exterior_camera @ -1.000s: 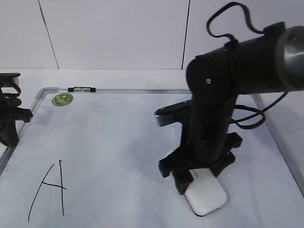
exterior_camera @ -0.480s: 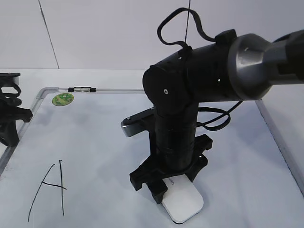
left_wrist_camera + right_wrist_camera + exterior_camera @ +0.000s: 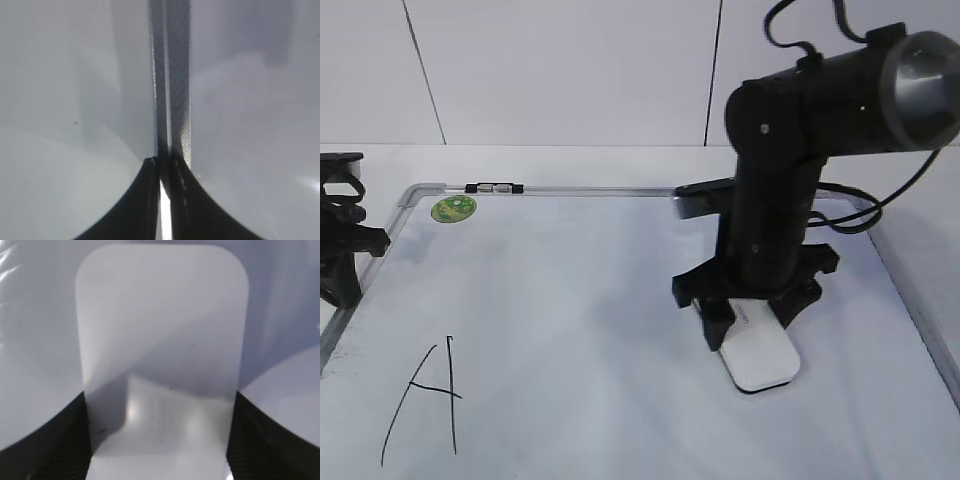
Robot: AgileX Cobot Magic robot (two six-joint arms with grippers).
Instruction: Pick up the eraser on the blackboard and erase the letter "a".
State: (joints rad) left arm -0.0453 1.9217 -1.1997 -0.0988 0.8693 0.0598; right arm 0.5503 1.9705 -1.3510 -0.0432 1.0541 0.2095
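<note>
A: Where is the eraser [image 3: 760, 358] now?

B: It lies flat on the blackboard [image 3: 570, 300], in the right half of it, near the front edge. In the exterior view its far end is under the right gripper [image 3: 752, 318] and its near end sticks out toward the camera.

A: Does the right gripper hold it?

B: Yes. In the right wrist view the eraser [image 3: 161, 345] fills the middle, and the two black jaws press on its left and right sides at the bottom of the picture. So the jaws are clenched on the eraser. The arm stands almost upright above it.

A: And the left gripper [image 3: 162, 172]?

B: It is at the left edge of the exterior view, beside the silver frame of the board. In the left wrist view its jaws are brought together, with only a thin bright line between them, and nothing is between them. The board frame runs straight up from the tips in that view.

A: Can you see the letter "a"?

B: No, I cannot find a small "a" in these views. I see only a tall capital "A" [image 3: 420, 400] in black marker at the front left of the board, well apart from the eraser.

A: Anything else on the board?

B: A round green sticker [image 3: 451, 209] in the far left corner, and a small black and silver clip [image 3: 492, 188] on the far frame just beside it. The board rests on a pale bench [image 3: 910, 215].
</note>
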